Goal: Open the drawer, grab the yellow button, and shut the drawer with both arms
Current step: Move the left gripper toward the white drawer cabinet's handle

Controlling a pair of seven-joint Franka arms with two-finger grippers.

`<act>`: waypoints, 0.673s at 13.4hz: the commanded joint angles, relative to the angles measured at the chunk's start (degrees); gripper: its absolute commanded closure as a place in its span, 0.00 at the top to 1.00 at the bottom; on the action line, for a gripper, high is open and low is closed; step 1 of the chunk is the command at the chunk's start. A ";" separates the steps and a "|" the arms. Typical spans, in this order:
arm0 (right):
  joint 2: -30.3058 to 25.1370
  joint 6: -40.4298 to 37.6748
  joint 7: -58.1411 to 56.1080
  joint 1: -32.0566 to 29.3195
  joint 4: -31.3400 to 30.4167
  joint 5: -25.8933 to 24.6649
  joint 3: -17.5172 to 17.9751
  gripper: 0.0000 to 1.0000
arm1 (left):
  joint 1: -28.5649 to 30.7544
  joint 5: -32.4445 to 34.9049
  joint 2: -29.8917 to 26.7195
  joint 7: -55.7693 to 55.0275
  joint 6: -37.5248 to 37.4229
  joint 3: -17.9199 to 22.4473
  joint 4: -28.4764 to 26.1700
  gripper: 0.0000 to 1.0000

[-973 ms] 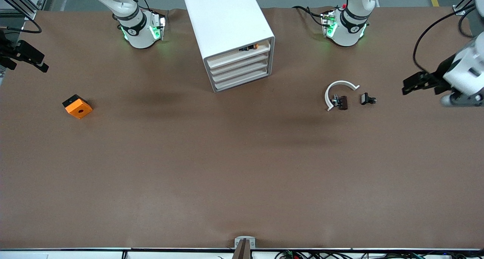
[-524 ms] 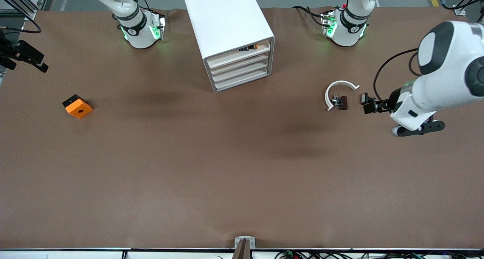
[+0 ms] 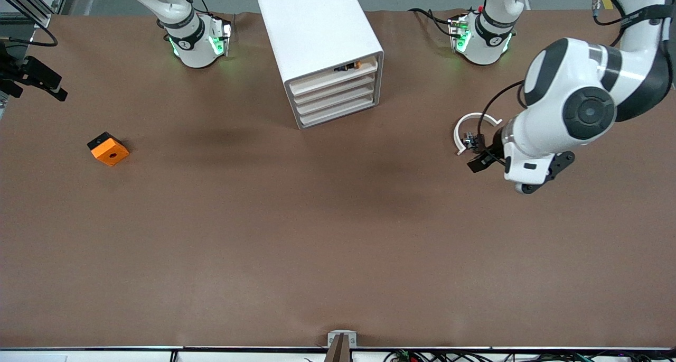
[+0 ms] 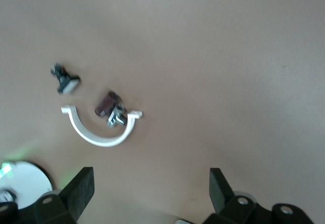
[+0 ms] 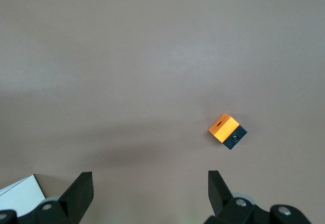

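The white cabinet (image 3: 322,50) stands at the tabletop's edge where the robot bases are, midway between them, its four cream drawer fronts facing the front camera. The top drawer (image 3: 335,75) is shut, and the button (image 3: 355,65) lies in the slot above its front, orange cap showing. The left gripper (image 3: 479,161) hangs with jaws wide apart and empty over the tabletop toward the left arm's end, just beside a white curved bracket (image 4: 99,130), a dark brown part (image 4: 105,103) and a small black clip (image 4: 66,79). The right gripper (image 3: 31,79) hovers at the right arm's end edge, jaws apart, with an orange block (image 5: 226,128) below its camera.
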 commanded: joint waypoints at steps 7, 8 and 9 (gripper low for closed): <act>-1.00 -0.02 -0.01 0.11 -0.47 0.39 -0.24 1.00 | -9.02 -7.03 7.48 -25.46 -1.31 -0.18 5.49 1.00; -1.00 -0.02 -0.01 0.11 -0.47 0.39 -0.24 1.00 | -10.07 -9.32 7.92 -27.29 -1.49 -0.10 5.49 1.00; -1.00 -0.02 -0.01 0.11 -0.47 0.39 -0.24 1.00 | -10.69 -12.04 8.44 -29.49 -1.84 -0.10 5.58 1.00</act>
